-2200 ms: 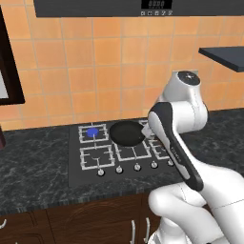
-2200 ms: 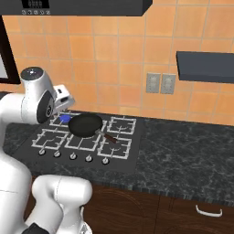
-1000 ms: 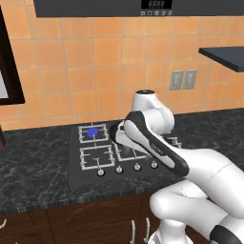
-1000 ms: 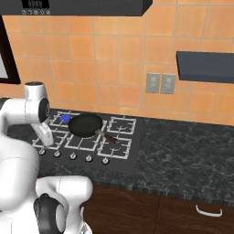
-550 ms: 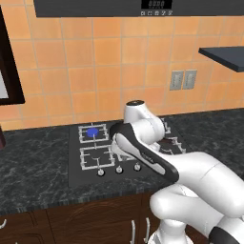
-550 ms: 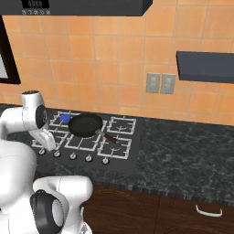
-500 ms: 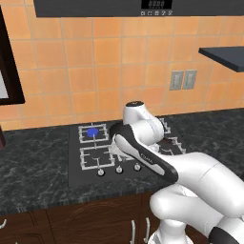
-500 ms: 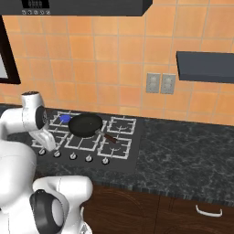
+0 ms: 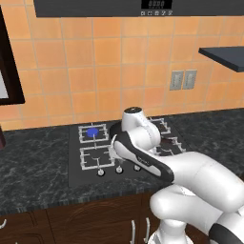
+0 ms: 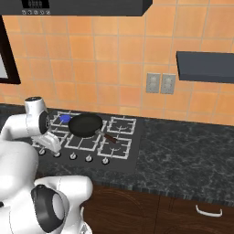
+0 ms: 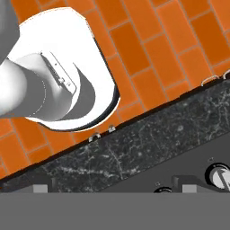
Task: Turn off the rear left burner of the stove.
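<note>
Wide-open pincer [image 10: 51, 147] above the small silver knobs [image 9: 101, 172]; the square grate's blue-glowing rear left burner [image 9: 92, 132] beyond needs its matching knob gripped squarely.

Orange tile wall [image 9: 109, 62] behind the table [image 9: 33, 162], dark speckled stone top. Double grey outlet plate [image 10: 160, 83] on the tiles. Dark shelf [image 10: 205, 66] mounted right of it. Dark range hood [image 9: 138, 7] overhead with a small display. Dark brown cabinet fronts [image 10: 151, 212] below; silver handle [image 10: 209, 211].
</note>
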{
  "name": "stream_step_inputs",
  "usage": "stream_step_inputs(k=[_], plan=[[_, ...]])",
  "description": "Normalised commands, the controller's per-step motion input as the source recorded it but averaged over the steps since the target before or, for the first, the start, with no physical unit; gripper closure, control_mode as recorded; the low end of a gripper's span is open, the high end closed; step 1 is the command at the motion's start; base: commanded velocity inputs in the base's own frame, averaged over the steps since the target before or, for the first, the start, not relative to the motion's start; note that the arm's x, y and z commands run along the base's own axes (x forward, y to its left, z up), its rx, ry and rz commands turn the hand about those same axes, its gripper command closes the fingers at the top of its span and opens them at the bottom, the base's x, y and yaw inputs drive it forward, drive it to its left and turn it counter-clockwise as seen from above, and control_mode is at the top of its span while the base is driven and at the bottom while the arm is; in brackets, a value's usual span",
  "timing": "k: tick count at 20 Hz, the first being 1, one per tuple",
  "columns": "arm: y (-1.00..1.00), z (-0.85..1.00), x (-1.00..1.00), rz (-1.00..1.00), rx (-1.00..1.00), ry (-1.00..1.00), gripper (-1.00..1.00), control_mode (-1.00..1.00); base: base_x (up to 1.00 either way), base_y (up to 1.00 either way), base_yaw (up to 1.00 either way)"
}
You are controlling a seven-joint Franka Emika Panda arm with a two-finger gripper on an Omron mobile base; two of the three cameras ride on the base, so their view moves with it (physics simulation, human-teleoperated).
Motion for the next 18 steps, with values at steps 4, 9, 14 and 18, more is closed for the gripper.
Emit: stream_step_inputs(k=[4, 9, 14, 18], plan=[[0.07, -0.21, 0.15, 0.06, 0.0, 0.0, -1.0, -1.0, 0.0, 0.0, 0.0], [0.12, -0.22, 0.1, 0.04, 0.0, 0.0, -1.0, -1.0, 0.0, 0.0, 0.0], [0.04, -0.16, 0.13, 0.01, 0.0, 0.0, -1.0, -1.0, 0.0, 0.0, 0.0], [0.0, -0.13, 0.16, 0.01, 0.0, 0.0, -1.0, -1.0, 0.0, 0.0, 0.0]])
